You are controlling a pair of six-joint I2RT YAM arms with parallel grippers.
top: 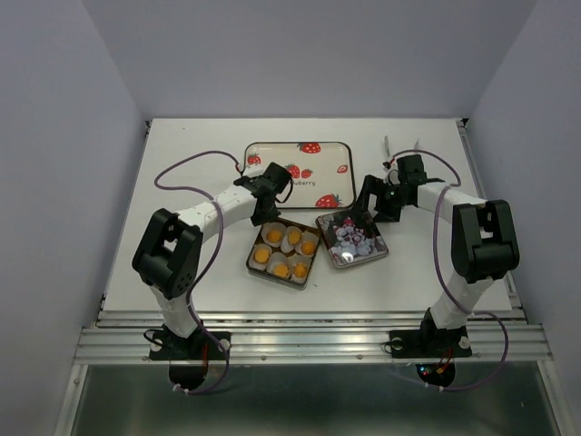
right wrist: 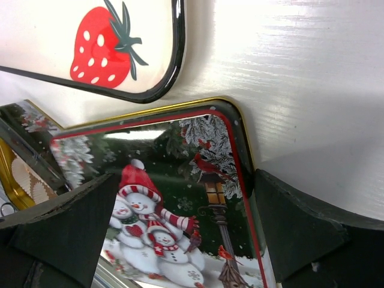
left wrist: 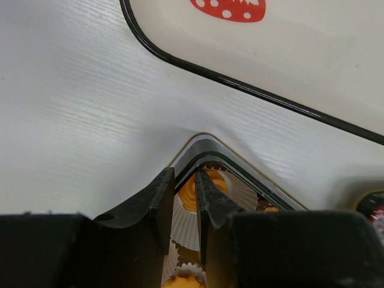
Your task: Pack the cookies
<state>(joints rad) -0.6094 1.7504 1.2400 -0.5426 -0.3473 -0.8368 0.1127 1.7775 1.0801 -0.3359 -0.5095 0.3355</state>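
Packing near done: cookies point(top: 283, 252) seen cupped inside tin point(top: 252, 266), lid point(top: 352, 241) at 3 o'clock. Left end effector point(left wrist: 185, 195) nearly closed, empty; right end effector point(right wrist: 180, 228) spread wide astride lid. Lid best gripped squarely.

Overhead rear view; wrist views close, downward.

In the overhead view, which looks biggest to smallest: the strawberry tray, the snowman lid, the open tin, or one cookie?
1. Strawberry tray
2. Open tin and snowman lid: too alike to rank
3. One cookie, far smallest
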